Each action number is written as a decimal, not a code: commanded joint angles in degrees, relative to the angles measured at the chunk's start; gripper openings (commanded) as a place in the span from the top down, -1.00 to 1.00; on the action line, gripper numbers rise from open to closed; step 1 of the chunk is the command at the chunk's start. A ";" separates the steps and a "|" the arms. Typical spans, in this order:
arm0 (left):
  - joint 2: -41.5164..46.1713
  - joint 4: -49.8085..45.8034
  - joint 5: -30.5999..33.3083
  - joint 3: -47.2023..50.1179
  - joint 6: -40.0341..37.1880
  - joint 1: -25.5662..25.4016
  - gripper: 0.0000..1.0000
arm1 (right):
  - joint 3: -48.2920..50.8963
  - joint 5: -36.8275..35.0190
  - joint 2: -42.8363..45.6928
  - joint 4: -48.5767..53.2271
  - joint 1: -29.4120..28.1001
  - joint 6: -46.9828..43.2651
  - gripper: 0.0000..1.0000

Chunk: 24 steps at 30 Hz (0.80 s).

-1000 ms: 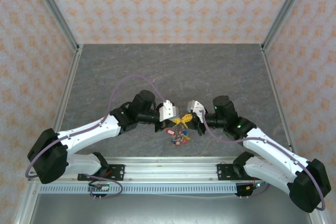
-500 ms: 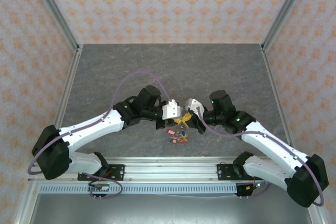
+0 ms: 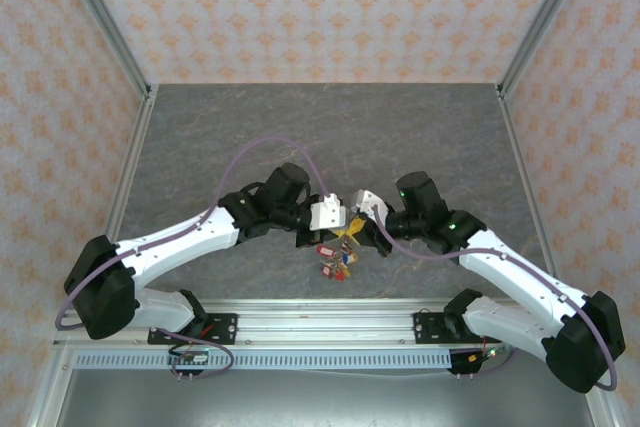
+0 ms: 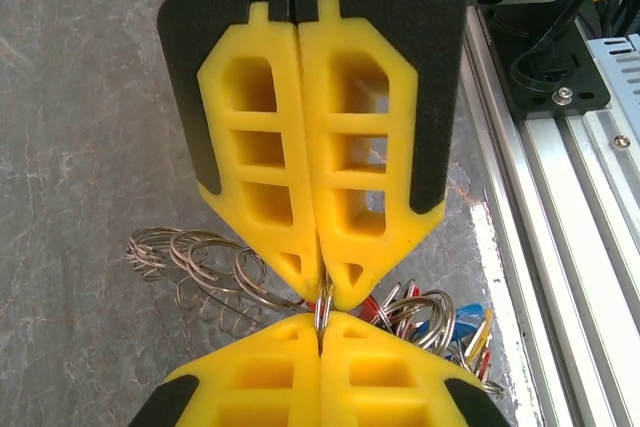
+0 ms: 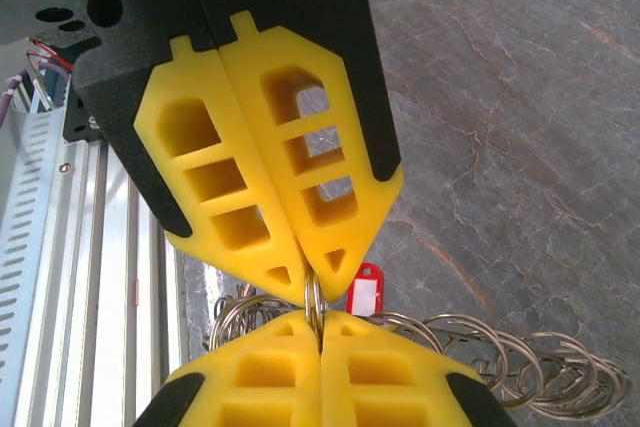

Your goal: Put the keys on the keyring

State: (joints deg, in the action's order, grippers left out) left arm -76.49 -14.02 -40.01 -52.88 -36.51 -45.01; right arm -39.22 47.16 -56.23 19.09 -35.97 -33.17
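My left gripper (image 4: 322, 289) and right gripper (image 5: 313, 285) meet tip to tip, low over the table near its front edge. Both are shut on the same thin metal split ring (image 4: 323, 309), which stands edge-on between the two pairs of yellow fingers. That ring belongs to the keyring (image 3: 338, 255), a bunch of silvery loops with red, blue and yellow tags (image 4: 455, 319) that hangs below onto the stone-grey table. A key's red rectangular tag (image 5: 366, 289) with a white label lies just behind my right fingertips. In the top view the left gripper (image 3: 342, 227) and right gripper (image 3: 354, 226) touch above the bunch.
A chain of linked wire rings (image 4: 190, 262) trails across the table from the bunch and reaches right in the right wrist view (image 5: 520, 362). The aluminium rail (image 3: 320, 325) with the arm bases runs close in front of the bunch. Patterned walls enclose the table (image 3: 330, 132).
Both arms have drawn their elbows in and shifted slightly away from the near rail. The grippers still meet over the bunch, which has hardly moved.
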 commanded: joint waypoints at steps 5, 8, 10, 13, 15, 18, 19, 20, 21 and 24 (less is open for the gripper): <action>4.16 10.56 -1.66 5.28 6.67 -0.08 1.00 | 3.25 -1.67 3.21 -5.66 -0.42 0.73 0.74; 5.21 13.90 -3.15 6.83 8.38 0.25 1.00 | 5.38 -1.85 3.97 -8.52 -0.41 2.44 0.72; 5.63 15.14 -3.95 7.54 9.14 0.47 1.00 | 6.14 -1.89 4.27 -9.48 -0.25 3.06 0.72; 5.75 15.78 -4.92 7.97 9.53 0.64 1.00 | 6.99 -1.32 4.61 -10.92 -0.04 3.98 0.71; 5.78 16.10 -5.41 8.34 9.77 0.68 1.00 | 7.56 -0.57 4.79 -13.21 0.02 5.36 0.71; 5.92 17.94 -5.71 9.01 10.87 0.72 1.00 | 7.84 0.49 4.50 -14.68 0.06 6.42 0.80; 6.05 18.80 -5.63 9.39 11.31 0.75 1.00 | 7.92 0.16 4.38 -14.55 0.11 6.47 0.83; 6.15 20.07 -5.37 9.69 11.86 0.84 1.00 | 8.17 -0.40 4.26 -14.12 0.11 6.37 0.84; 6.23 20.95 -5.02 10.06 12.30 0.81 1.00 | 8.47 -1.07 4.19 -13.65 0.19 6.22 0.84; 6.35 21.87 -4.22 10.38 12.91 0.90 1.00 | 9.82 -2.83 4.61 -13.23 0.62 6.51 0.89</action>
State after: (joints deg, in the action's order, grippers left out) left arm -72.34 0.82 -42.15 -42.54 -25.30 -44.10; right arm -30.89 46.26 -52.31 7.60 -35.94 -27.53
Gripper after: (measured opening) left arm 0.040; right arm 0.062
